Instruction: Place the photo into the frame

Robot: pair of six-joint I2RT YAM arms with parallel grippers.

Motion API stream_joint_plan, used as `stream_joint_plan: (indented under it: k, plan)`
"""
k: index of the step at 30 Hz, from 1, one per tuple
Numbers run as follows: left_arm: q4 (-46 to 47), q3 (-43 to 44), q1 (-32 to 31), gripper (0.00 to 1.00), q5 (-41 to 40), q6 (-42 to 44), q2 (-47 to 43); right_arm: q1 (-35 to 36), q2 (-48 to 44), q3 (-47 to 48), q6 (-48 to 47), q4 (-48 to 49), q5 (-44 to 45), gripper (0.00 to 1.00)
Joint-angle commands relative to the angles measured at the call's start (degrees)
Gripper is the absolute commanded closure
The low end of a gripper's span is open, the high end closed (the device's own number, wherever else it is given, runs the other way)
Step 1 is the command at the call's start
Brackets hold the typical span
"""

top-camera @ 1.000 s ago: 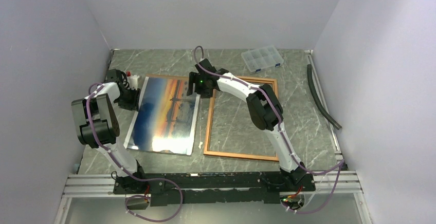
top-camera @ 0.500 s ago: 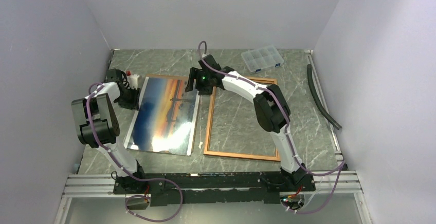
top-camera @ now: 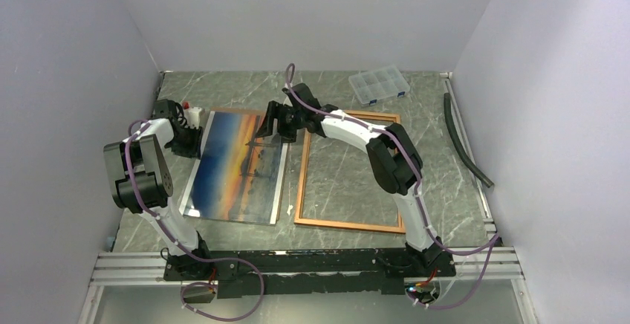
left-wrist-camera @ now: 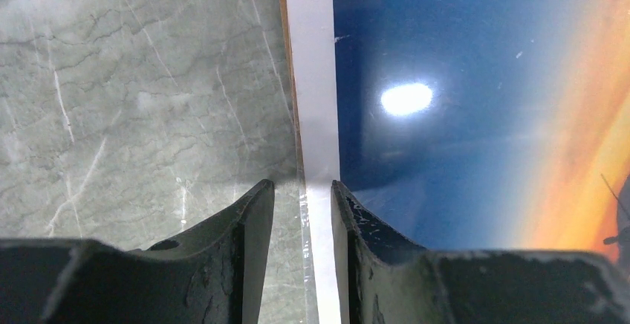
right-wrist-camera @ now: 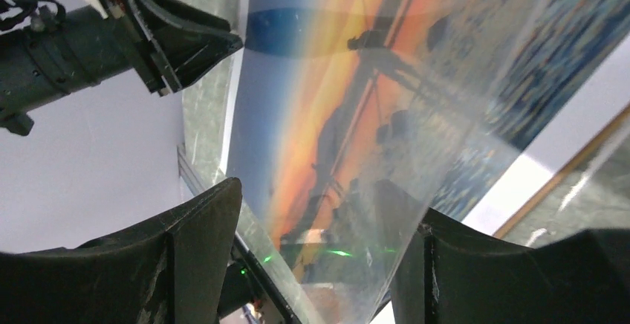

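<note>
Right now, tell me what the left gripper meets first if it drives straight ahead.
The photo: its white border lies between the fingers of the left gripper, so it would likely slide along that edge, though depth is unclear.

Photo (top-camera: pixel 239 166) glossy, glare-spotted; frame (top-camera: pixel 349 225) wood-edged; table (top-camera: pixel 446 162) marbled, smooth.

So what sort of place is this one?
Probably a lab robot cell: plain white walls box in a marble-look table, two arms bolted to a metal rail, photo and frame as props.
</note>
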Motion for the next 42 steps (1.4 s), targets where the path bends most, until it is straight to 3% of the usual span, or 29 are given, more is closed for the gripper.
stream_joint_plan:
  k: [1,4,7,13,18,20,22,30,36,42]
  plan:
    - [-1.91,-1.94,-0.43,0.61,-1.5,0.33,3.87,0.63,-3.75,-0.24,0.86,6.0,-4.69,0.31]
    - [-2.16,-1.68,-0.44,0.61,-1.38,0.14,3.38,0.16,-4.97,-2.66,1.65,6.61,-3.72,0.37]
    - [-3.31,-0.75,-0.31,0.61,-1.69,-0.01,2.75,-0.22,-6.97,-4.67,1.32,6.37,-1.73,0.51]
    - [-11.28,7.04,2.38,0.51,1.93,-0.33,0.21,-1.47,-9.83,-5.77,0.16,3.98,0.11,1.0]
    - [-16.94,12.57,2.63,0.32,2.8,0.07,-3.48,-4.13,-13.18,-6.83,0.62,1.58,-2.46,1.0]
    - [-19.13,14.64,2.51,0.13,3.91,0.17,-4.6,-5.63,-15.89,-7.58,-0.04,-0.94,-3.78,1.0]
    - [-21.22,16.39,1.73,0.06,4.89,0.23,-5.34,-7.56,-19.49,-9.55,-1.89,-4.87,-4.52,1.0]
    - [-21.79,15.64,-10.35,0.06,1.74,-1.43,-7.52,-17.85,-35.2,-21.07,-13.64,-24.21,-7.98,1.0]
    - [-22.06,18.12,-22.94,0.06,0.36,-3.5,-4.42,-23.11,-45.2,-28.89,-20.17,-35.39,3.03,1.0]
    - [-21.4,22.93,-33.04,0.06,-1.13,-5.7,1.27,-25.74,-46.97,-31.78,-21.7,-41.84,15.5,1.0]
